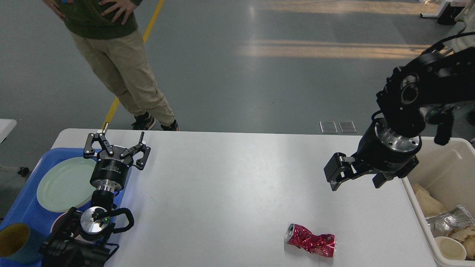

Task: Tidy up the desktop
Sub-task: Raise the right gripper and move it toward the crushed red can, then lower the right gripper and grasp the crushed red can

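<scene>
Your white desk [230, 193] filled most of the lower half of the head view, and everything below is placed against it. Near its front edge, right of centre, a crushed red drink can [310, 241] lay on its side, its open silver top turned to the left; whatever was printed on the crumpled foil could not be read.

Your right gripper [356, 180] hung above the desk's right part, farther back than the can and apart from it, pointing down, with its two black fingers spread and nothing between them. Small print ran around the black cuff under its silver wrist ring, too fine to make out.

Your left gripper [122, 146] stood over the desk's left edge, aimed at the far side, its fingers wide apart and empty. A white label on its black barrel was too small to read.

At the desk's left end sat a blue tray [22, 207] holding a pale green plate [61, 183], with a teal cup with a yellow inside [16, 243] at its near corner. Beside the desk's right end stood a beige bin [445, 163] with crumpled paper, a clear wrapper and a paper cup [450, 247] inside.

Beyond the desk's far left corner a person in khaki trousers [122, 70] stood on the grey floor, next to a yellow floor line [152, 18].
</scene>
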